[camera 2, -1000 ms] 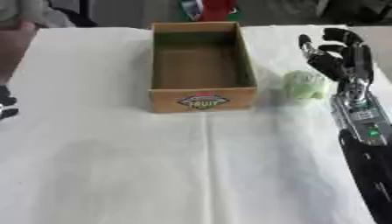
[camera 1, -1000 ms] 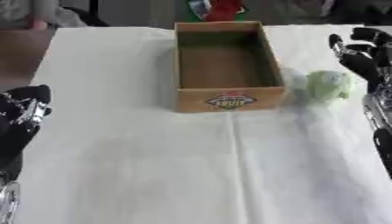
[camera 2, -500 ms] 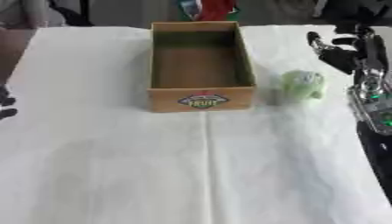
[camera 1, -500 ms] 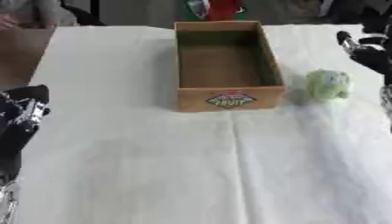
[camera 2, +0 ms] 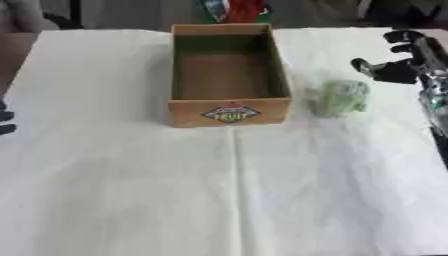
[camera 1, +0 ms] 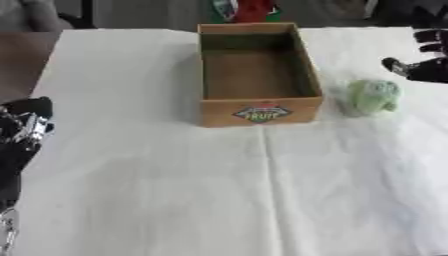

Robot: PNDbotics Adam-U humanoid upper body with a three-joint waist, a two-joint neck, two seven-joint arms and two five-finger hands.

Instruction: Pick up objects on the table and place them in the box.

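An open cardboard box [camera 1: 261, 113] with a "FRUIT" label on its front wall stands at the middle back of the white-covered table, with nothing showing inside it. A pale green, rounded soft object [camera 2: 341, 96] lies just right of the box's front corner. My right hand [camera 2: 409, 66] hovers right of and slightly behind the green object, apart from it. It is open, with its thumb pointing left toward the object. My left hand [camera 1: 24, 125] hovers open at the left edge, far from the box.
A red and green item [camera 1: 248, 9] stands past the box at the table's far edge. A fold line runs down the white cloth [camera 1: 262, 190] from the box toward me. Bare brown surface [camera 1: 22, 55] shows at the far left.
My right hand has turned beside the green object, from fingers upright to thumb stretched out leftward. The box, the green object and my left hand have stayed put.
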